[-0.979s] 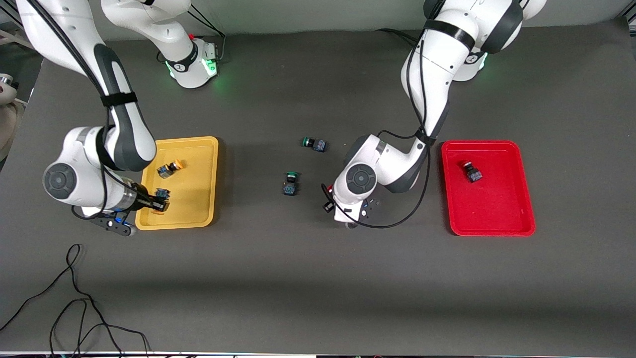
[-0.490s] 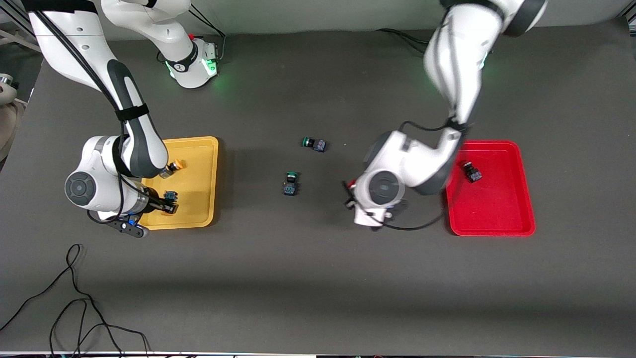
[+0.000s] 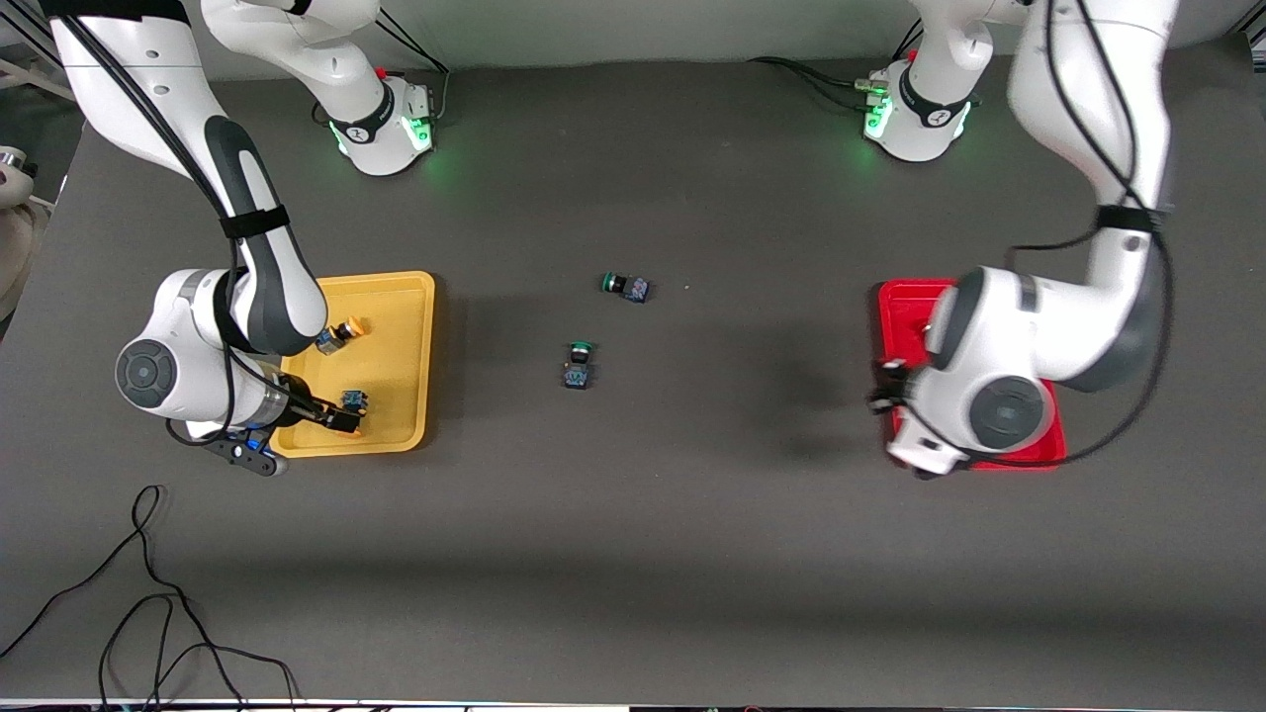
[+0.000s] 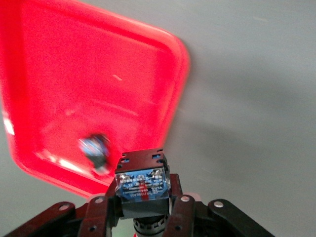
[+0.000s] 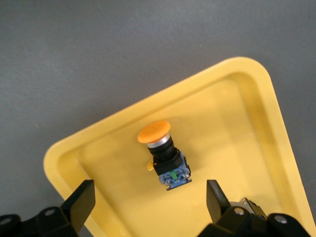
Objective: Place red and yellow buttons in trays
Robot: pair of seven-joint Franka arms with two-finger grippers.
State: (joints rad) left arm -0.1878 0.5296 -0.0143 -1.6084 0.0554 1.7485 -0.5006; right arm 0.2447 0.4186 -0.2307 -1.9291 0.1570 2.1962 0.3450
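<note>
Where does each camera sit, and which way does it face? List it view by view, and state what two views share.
Front view: high across the table, looking down on it; both white arms show, the right gripper over the shallow yellow plastic tray.
Left wrist view: on the left wrist, facing down at the shallow red plastic tray; the left gripper shows, shut on a black-and-blue button switch.
Right wrist view: on the right wrist, facing the yellow tray; its open fingers show.
Shared: front and right wrist views both show the yellow tray.
</note>
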